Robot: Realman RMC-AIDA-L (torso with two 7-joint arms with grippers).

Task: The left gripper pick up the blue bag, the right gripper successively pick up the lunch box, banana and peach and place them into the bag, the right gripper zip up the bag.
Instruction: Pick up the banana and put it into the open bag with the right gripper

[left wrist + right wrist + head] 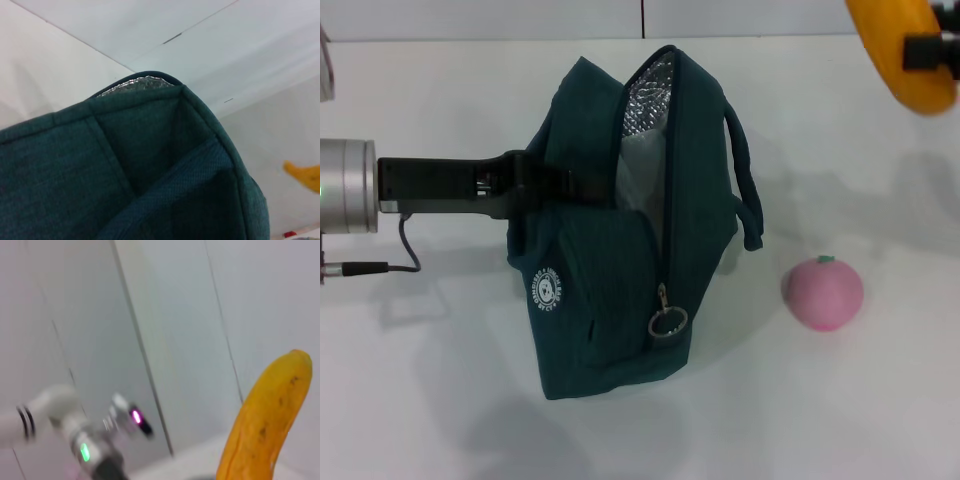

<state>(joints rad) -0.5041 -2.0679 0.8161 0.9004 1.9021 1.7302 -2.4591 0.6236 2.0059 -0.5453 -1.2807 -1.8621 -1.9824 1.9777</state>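
The blue bag stands mid-table, its top unzipped and silver foil lining showing. My left gripper reaches in from the left and is shut on the bag's side. The bag's fabric fills much of the left wrist view. At the far right, high above the table, my right gripper is shut on the banana, which also shows in the wrist views. The pink peach lies on the table to the right of the bag. The lunch box is hidden; something pale shows inside the bag's opening.
The zipper's metal ring pull hangs at the bag's near end. A loop handle droops on the bag's right side. A black cable runs from the left arm. The white table spreads around the bag.
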